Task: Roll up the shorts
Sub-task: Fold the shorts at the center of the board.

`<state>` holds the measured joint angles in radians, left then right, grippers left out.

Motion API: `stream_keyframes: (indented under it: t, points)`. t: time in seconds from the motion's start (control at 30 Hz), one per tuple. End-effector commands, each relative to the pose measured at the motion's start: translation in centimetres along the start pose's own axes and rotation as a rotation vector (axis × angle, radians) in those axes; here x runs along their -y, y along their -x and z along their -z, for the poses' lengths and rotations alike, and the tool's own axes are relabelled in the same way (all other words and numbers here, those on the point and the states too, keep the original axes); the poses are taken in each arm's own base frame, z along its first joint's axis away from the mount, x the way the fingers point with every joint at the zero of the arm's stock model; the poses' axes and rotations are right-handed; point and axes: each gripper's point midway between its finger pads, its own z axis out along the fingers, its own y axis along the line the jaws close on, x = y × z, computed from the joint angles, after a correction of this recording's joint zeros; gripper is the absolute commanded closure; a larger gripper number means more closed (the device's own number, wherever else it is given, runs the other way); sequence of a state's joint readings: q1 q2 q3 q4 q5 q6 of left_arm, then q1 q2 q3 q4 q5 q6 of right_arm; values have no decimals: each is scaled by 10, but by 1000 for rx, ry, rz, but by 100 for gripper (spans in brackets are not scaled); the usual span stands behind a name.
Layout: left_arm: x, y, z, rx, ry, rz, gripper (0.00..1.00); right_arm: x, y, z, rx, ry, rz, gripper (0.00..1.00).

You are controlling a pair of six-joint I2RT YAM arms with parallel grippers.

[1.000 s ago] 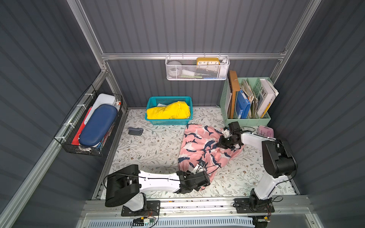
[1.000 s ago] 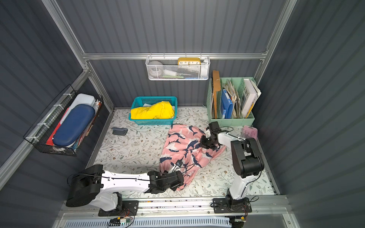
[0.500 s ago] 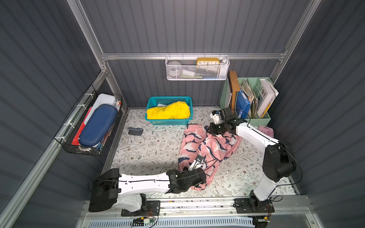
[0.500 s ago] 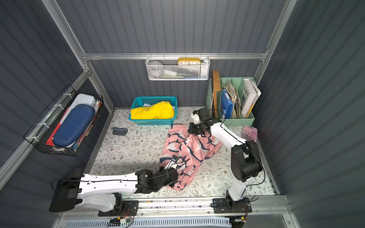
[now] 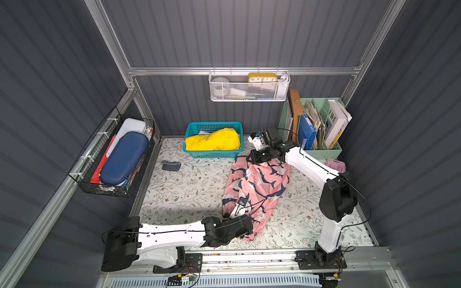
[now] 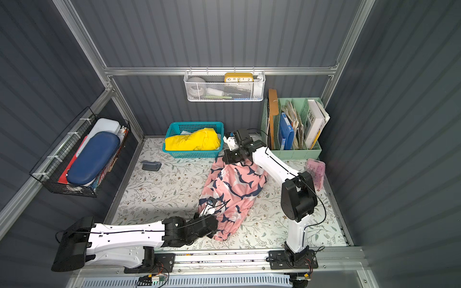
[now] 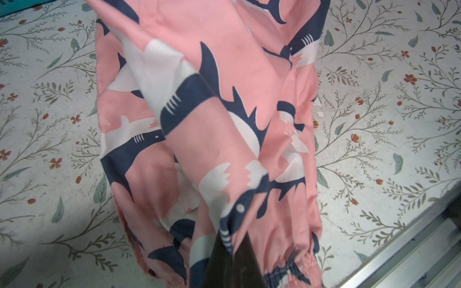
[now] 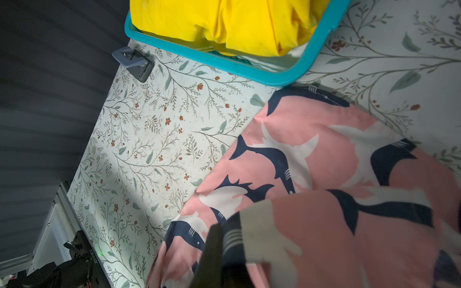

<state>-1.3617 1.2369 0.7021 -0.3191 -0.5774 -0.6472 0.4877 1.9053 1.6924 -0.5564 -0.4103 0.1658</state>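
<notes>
Across the bench (image 5: 189, 189), the shorts (image 5: 257, 184) now stretch from rear edge toward front edge, since the right gripper (image 5: 250, 159) swung rearward. It and the left gripper (image 7: 233, 259) each pinch cloth. Expect soft, light, limp fabric; grasp waistband and hem.

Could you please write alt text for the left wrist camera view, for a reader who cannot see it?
The left gripper is shut on a fold of soft pink fabric shorts printed with navy-and-white sharks, near their gathered elastic edge. The shorts run away from the camera in loose folds over a pale floral-print table.
</notes>
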Motion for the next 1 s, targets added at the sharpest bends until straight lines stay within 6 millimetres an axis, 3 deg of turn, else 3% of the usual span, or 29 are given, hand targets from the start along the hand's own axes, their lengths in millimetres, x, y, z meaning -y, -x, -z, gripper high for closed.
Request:
stream_keyframes:
  t: [0.0,0.27,0.37,0.47,0.63,0.83,0.97]
  points:
    - [-9,-9,-1,-21,36,6,100,-10,5,-10,-14,32,39,100]
    - [-26,-21,-2,-51,114,60,100,2,-6,-47,-94,26,6,100]
    - [-40,-30,0,-71,182,103,96,9,-10,-56,-105,13,-6,87]
    - [-53,-39,2,-88,242,141,71,13,-11,-62,-105,3,-5,63]
    - [-68,-44,8,-94,315,180,16,20,-4,-64,-75,-32,11,36]
    - [-75,-30,17,-50,352,175,1,29,11,-38,-14,-86,8,25]
    - [-76,-6,30,30,346,144,0,41,3,-16,13,-130,-5,24]
